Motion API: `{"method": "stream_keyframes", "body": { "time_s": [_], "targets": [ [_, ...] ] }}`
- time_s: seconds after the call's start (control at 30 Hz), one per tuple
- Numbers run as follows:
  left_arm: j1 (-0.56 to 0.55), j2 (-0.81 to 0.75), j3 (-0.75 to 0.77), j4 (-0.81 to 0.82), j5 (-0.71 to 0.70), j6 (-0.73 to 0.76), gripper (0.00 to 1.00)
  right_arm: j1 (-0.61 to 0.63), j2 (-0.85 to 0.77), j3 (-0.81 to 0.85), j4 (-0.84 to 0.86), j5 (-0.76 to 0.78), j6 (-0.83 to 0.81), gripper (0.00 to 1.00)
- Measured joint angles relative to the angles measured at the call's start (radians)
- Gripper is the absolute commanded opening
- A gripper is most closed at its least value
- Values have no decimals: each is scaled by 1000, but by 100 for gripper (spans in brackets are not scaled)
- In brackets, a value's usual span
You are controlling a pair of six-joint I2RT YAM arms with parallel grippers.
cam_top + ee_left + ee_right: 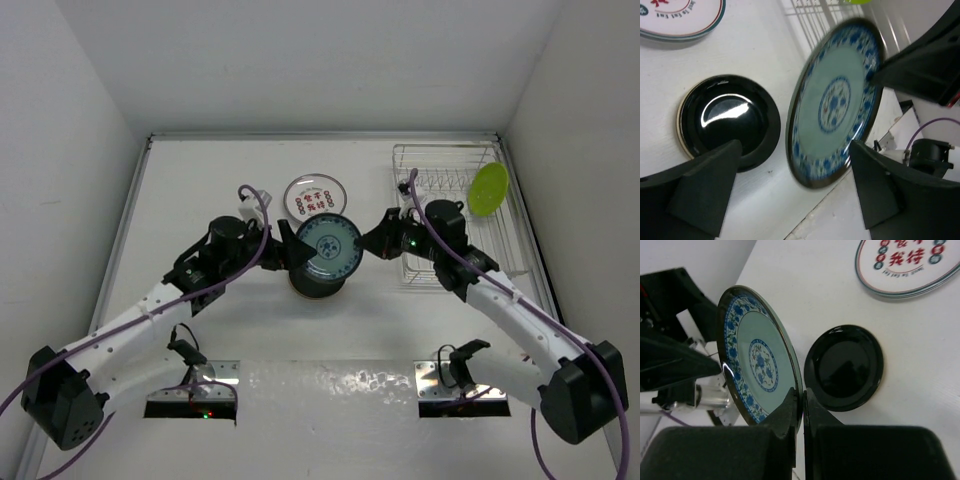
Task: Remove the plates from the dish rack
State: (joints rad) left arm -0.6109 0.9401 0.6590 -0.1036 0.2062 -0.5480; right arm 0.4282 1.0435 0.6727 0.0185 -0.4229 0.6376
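My right gripper [803, 395] is shut on the rim of a blue-and-white patterned plate [757, 355] and holds it on edge above a black plate [845, 367] lying on the table. In the top view the held plate [330, 250] hangs between my right gripper [372, 240] and my left gripper [290, 248]. My left gripper [795, 150] is open, its fingers wide apart with the plate's near edge [835, 100] between them, not touching. A white plate with red patterns [315, 195] lies flat behind. A lime green plate [488, 188] stands in the dish rack [400, 160].
The silver wire rack sits at the back right against the right wall. The black plate [318, 288] and white plate [680, 20] take up the table's middle. White walls close in the table on three sides.
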Motion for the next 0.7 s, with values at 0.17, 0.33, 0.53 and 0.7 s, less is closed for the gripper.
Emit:
{"method": "stream_keyframes", "body": {
  "time_s": [0.17,0.33,0.53,0.7],
  "targets": [
    [-3,42,7,62,-14,-14,11,24,0,-49,60,-35,49,2],
    [-6,60,10,93,-27,-13,0,23,-2,-93,85,-26,80,44],
    [-9,106,8,87,-89,-15,0,28,-53,-120,22,97,44,99],
    [-9,172,-2,83,-149,-15,0,26,-154,-121,-136,369,-29,99]
  ]
}}
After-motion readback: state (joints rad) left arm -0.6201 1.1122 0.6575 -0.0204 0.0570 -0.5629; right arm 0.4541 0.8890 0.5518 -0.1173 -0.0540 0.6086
